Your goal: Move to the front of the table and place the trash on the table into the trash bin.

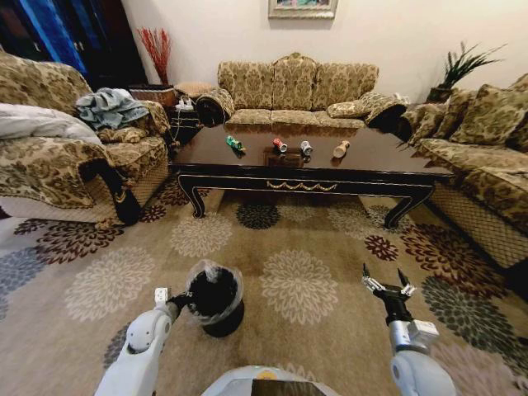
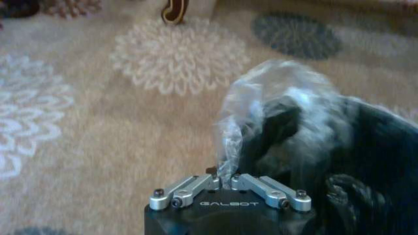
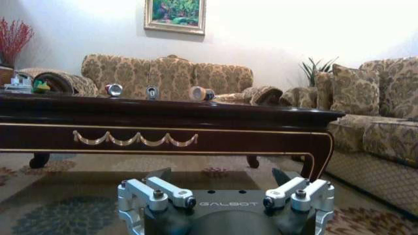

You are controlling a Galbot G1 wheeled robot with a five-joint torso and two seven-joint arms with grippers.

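Trash bin (image 1: 214, 299) in tow, the wheeled robot faces the living-room surface (image 1: 247, 157) from across the patterned carpet (image 1: 297, 256), well short of its front edge. At left, the left hand (image 1: 183, 300) is pinched closed on the crinkled clear liner (image 2: 230, 147) at the bin's rim, the small black bin sitting on the carpet just beside that arm. In the left wrist view the fingers (image 2: 196, 188) meet on a fold of the plastic, with the dark bin body close against them.

On the dark glossy top, all four pieces of trash lie in a loose row near the middle: a green bottle (image 1: 235, 143) farthest left, then a red can (image 1: 280, 145), a silver-grey can (image 1: 306, 148) and a tan bottle-shaped piece (image 1: 341, 149). None appears to be in the bin, though its inside is too dark to read for certain.

At right, the right hand (image 1: 390, 288) hangs low over the carpet, spread wide and holding nothing; its wrist view looks level at the gold-trimmed apron (image 3: 134, 139) and the cans above it.

By these pictures the job is barely begun: the approach to the surface is unfinished, and every item is left to collect.
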